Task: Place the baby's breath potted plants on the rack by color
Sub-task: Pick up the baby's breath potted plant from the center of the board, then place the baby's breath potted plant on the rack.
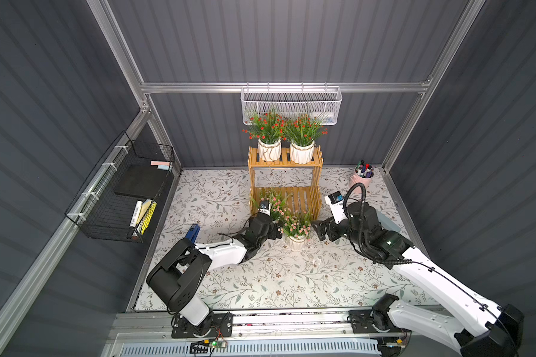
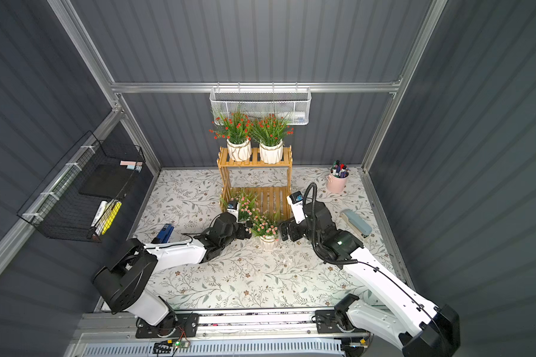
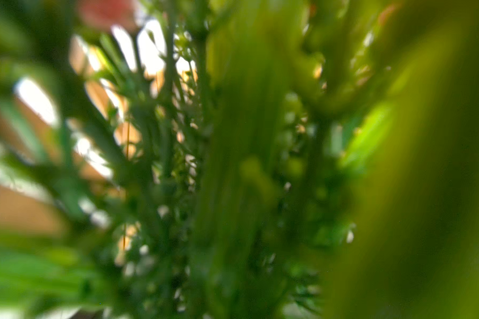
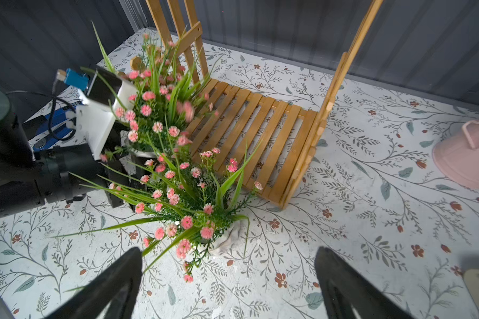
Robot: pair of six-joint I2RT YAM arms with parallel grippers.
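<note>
Task half complete: a red plant [image 1: 266, 129] and a second red plant [image 1: 304, 131] stood side by side on the upper tier of the rack [image 1: 300, 197]; the lower tier was bare but for its front left corner. The front pink plant [image 4: 183, 198] stood on the table [image 1: 229, 278] just off that tier's front edge, facing the right gripper [image 4: 228, 252], whose fingers were spread wide and clear of it. The rear pink plant [image 4: 161, 110] sat at the tier's front left corner against the left gripper [image 1: 276, 233]. Foliage hid the pot, so its grip could not be told.

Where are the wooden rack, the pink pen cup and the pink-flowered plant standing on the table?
rack [image 1: 300, 197]: a top view, bare lower-shelf slats.
pink pen cup [image 1: 359, 181]: a top view, side wall.
pink-flowered plant on the table [image 1: 296, 227]: a top view, blossoms.
</note>
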